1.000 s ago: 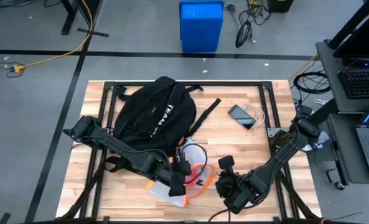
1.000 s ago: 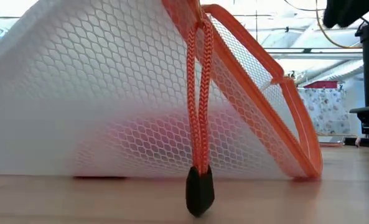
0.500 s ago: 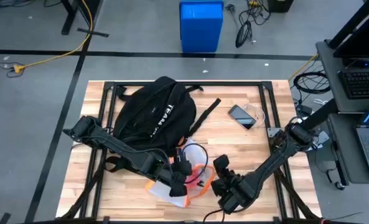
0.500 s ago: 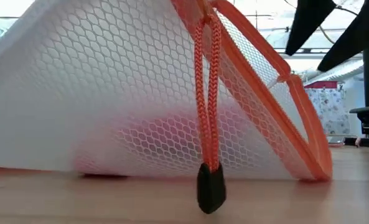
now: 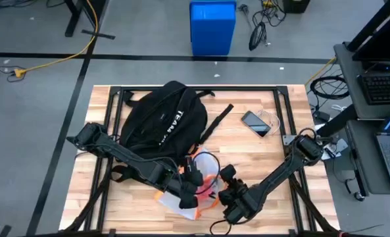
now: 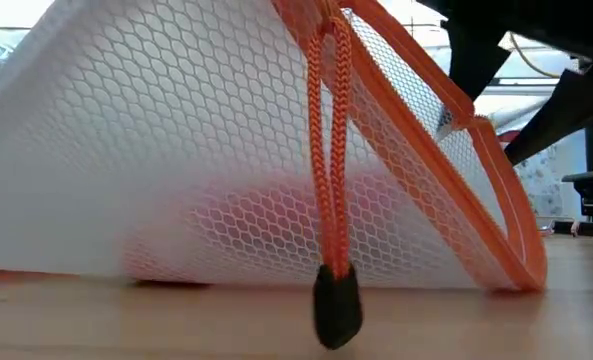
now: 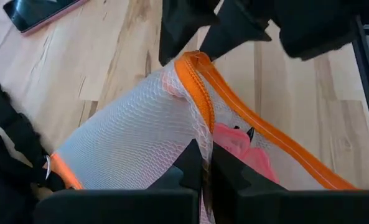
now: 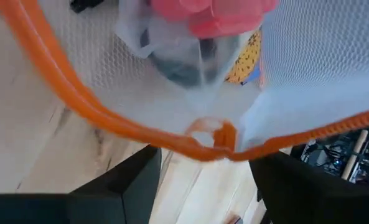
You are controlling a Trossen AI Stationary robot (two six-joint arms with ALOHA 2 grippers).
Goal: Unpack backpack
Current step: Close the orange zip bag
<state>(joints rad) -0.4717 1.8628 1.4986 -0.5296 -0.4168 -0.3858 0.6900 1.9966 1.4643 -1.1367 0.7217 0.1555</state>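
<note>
Right gripper [image 5: 225, 186] moved in to mesh pouch [image 5: 204, 187] edge, fingers spread

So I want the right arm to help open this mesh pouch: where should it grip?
Probably the orange zipper edge at the corner where its two runs meet, in front of the right end effector, whose open fingers straddle it. That band is firmer than the mesh pouch, which the left end effector pinches from the other side.

Your two slim, matte-black jointed arms carried blocky elbow housings; the left gripper [image 7: 203, 171] had flat dark fingers.
</note>
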